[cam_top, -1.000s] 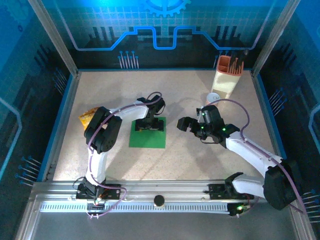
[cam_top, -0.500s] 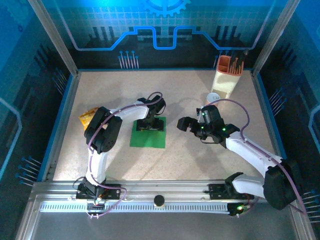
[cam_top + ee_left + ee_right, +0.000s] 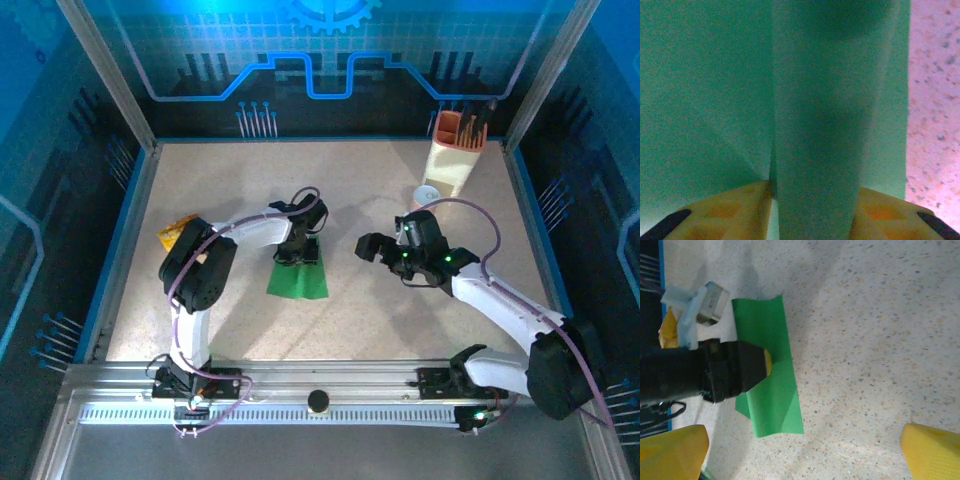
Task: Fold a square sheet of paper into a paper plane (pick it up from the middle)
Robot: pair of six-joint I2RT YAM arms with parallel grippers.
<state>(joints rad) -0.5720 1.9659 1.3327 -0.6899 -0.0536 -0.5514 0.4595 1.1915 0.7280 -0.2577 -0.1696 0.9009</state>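
Left claw (image 3: 812,212) is pinching a ridge midway across the green paper (image 3: 705,90); I am planning a slow, straight lift.

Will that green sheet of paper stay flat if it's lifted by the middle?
Probably not: the thin bright-green paper sheet buckles into a ridge between the left gripper's jaws, so its sides will likely droop. It looks light, and may slide on the speckled table if pushed.

Matt bright-green sheet of paper (image 3: 775,395), rough speckled table (image 3: 880,330), seemingly smooth yellow plastic fingertips (image 3: 725,212).
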